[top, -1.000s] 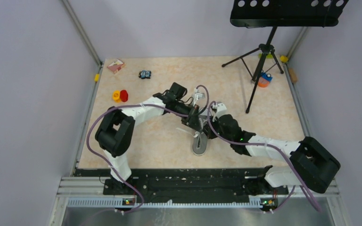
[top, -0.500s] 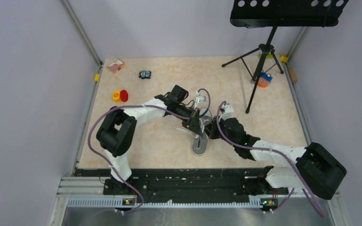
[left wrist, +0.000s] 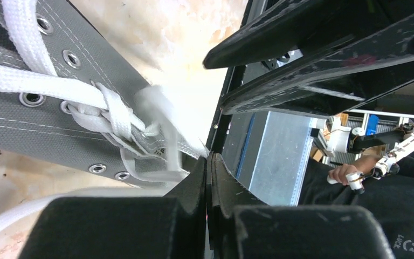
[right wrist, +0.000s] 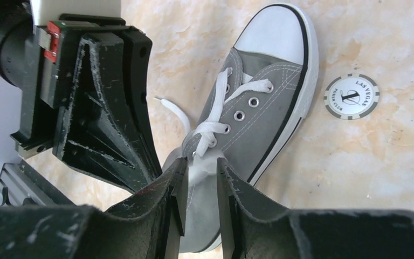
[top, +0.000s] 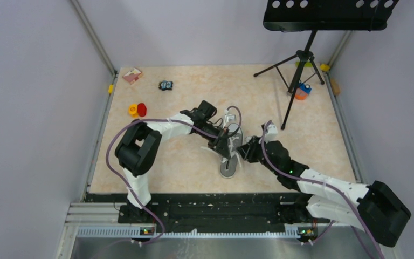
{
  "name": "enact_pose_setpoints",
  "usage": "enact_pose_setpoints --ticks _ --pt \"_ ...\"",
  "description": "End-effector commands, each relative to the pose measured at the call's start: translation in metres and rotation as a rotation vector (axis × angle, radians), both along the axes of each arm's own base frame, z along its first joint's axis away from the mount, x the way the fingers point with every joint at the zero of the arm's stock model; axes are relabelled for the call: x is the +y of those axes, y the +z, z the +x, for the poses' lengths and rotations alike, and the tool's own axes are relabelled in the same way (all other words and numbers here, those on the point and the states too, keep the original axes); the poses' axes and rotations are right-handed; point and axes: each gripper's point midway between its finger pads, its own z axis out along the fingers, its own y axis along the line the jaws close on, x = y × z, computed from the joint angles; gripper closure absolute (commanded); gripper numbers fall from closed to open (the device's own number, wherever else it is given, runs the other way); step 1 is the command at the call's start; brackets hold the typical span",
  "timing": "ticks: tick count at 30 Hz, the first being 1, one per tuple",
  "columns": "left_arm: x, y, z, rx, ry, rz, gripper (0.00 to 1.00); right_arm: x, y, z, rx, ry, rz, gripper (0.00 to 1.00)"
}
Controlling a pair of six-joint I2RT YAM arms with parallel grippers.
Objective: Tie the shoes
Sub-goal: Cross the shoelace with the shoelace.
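Soft, even light from above keeps the top view bright, with only faint shadows on the table [top: 183, 162] — the wrist views blur close to the lens, and the white lace [left wrist: 157, 108] glares, nearly blown out.

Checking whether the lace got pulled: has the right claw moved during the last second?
Yes: judged against the sneaker, the right claw shifted rightward, toward the near edge.
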Motion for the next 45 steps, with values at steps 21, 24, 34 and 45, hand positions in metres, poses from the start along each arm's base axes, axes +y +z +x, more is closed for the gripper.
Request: enact_pose_setpoints --ticks 21,24,34,45 --pt "-0.01 0.023 0.009 -0.072 0.005 -0.044 1.0 0.006 -0.007 -0.008 0.003 0.092 -0.088 0.68" --pt "-0.013 0.025 0.012 -0.074 0.006 -0.041 1.0 0.0 -0.022 -0.014 0.025 0.115 -0.143 0.67" --pt "-0.014 0.026 0.028 -0.091 0.057 -0.019 1.0 -0.002 -0.037 -0.02 -0.024 0.226 -0.269 0.64" --pt "-0.016 0.03 0.031 -0.078 0.059 -0.031 1.0 0.005 -0.033 -0.004 -0.087 0.224 -0.312 0.58"
